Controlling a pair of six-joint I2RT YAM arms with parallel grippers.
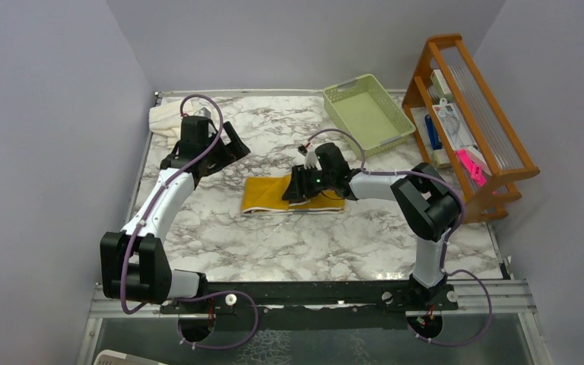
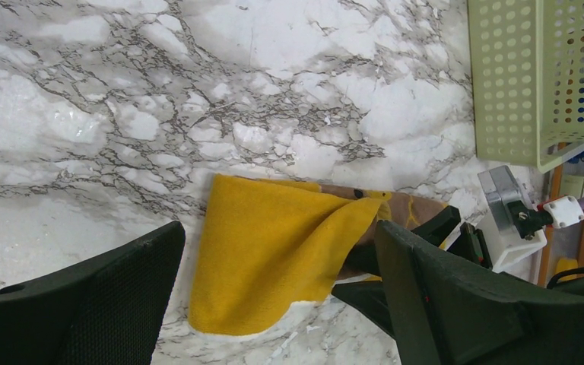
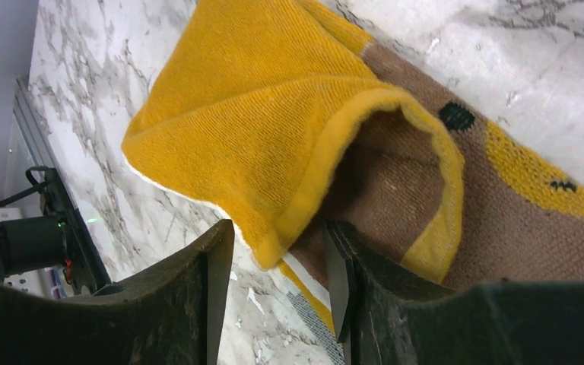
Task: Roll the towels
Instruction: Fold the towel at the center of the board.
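Observation:
A mustard-yellow towel [image 1: 266, 195] lies mid-table, its right part folded over so that a brown patterned face [image 3: 502, 228] shows. My right gripper [image 1: 296, 188] is low over the fold. In the right wrist view its jaws [image 3: 280, 239] stand apart astride the folded yellow lip [image 3: 304, 205], one finger outside and one on the brown face under the flap. My left gripper [image 1: 226, 147] hovers open and empty to the towel's back left, and the towel shows between its fingers in the left wrist view [image 2: 274, 258]. A cream-white towel [image 1: 167, 115] lies crumpled at the back left corner. No separate tan-brown towel shows.
A pale green plastic basket [image 1: 366, 111] stands at the back right and also shows in the left wrist view [image 2: 536, 76]. A wooden rack [image 1: 494, 125] with small items stands along the right edge. Grey walls close in the table on three sides.

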